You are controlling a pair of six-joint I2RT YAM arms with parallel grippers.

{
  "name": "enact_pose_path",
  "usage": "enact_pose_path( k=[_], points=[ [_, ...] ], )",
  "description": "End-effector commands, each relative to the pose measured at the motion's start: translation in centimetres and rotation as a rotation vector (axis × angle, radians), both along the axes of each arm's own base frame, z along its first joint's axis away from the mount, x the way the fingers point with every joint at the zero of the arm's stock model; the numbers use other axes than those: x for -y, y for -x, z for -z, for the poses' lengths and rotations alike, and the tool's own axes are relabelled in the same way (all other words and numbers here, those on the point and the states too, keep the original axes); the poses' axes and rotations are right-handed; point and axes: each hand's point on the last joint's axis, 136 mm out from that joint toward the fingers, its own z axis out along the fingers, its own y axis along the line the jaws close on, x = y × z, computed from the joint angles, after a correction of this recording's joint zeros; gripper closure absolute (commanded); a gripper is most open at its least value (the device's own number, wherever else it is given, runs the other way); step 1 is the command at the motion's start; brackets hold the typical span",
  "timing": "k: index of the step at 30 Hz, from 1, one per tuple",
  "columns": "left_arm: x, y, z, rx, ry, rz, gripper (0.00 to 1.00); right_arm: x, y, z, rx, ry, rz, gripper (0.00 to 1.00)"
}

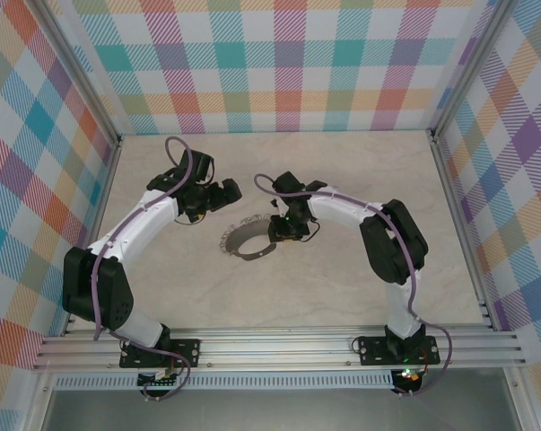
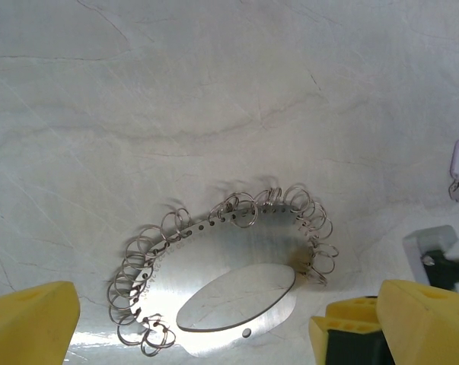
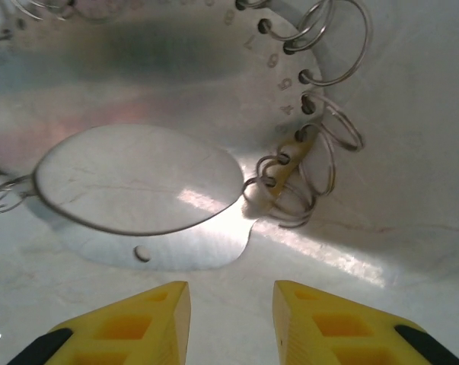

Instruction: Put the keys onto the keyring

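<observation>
The key [image 2: 458, 192], tiny and silvery under a pale lilac head, lay flat on the marbled tabletop [image 2: 138, 91]. In the left wrist view it sat off to the right of the keyring [image 2: 214, 266] and clear of it, joined to none of the rings. The keyring was a shiny flat metal plate with an oval cut-out. Small holes ran along its curved edge, and many thin wire split rings [image 2: 244, 209] hung through them, fanned out on the tabletop.

The left hand [image 2: 221, 327] hovered over the plate with its yellow fingers [image 2: 27, 323] spread wide to either side, holding nothing. The right hand [image 3: 231, 319] was low at the plate's plain edge. Its two yellow fingers [image 3: 130, 323] stood apart with bare tabletop between them, gripping nothing.

From above, the keyring [image 1: 248, 241] lay mid-table. The left hand [image 1: 222, 194] was just behind it and the right hand [image 1: 288, 233] was at its right rim.
</observation>
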Motion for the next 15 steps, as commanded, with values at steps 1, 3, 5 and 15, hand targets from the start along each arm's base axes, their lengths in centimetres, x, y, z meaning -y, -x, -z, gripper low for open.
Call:
enact_pose_path(
  k=[1, 3, 5, 15],
  points=[
    [-0.4, -0.3, -1.3, 0.026, 0.013, -0.002, 0.0, 0.4, -0.5, 0.3, 0.021, 0.042, -0.036, 0.66],
    [-0.4, -0.3, -1.3, 0.027, 0.015, 0.0, 0.0, 0.4, -0.7, 0.5, 0.026, 0.053, -0.037, 0.66],
    [-0.4, -0.3, -1.3, 0.026, 0.013, 0.002, 0.0, 0.3, -1.1, 0.6, 0.033, 0.057, -0.034, 0.66],
    [1.2, 0.0, -0.8, 0.017, 0.061, 0.093, 0.0, 1.5, -3.2, -1.3, 0.057, 0.046, 0.046, 0.66]
  ],
)
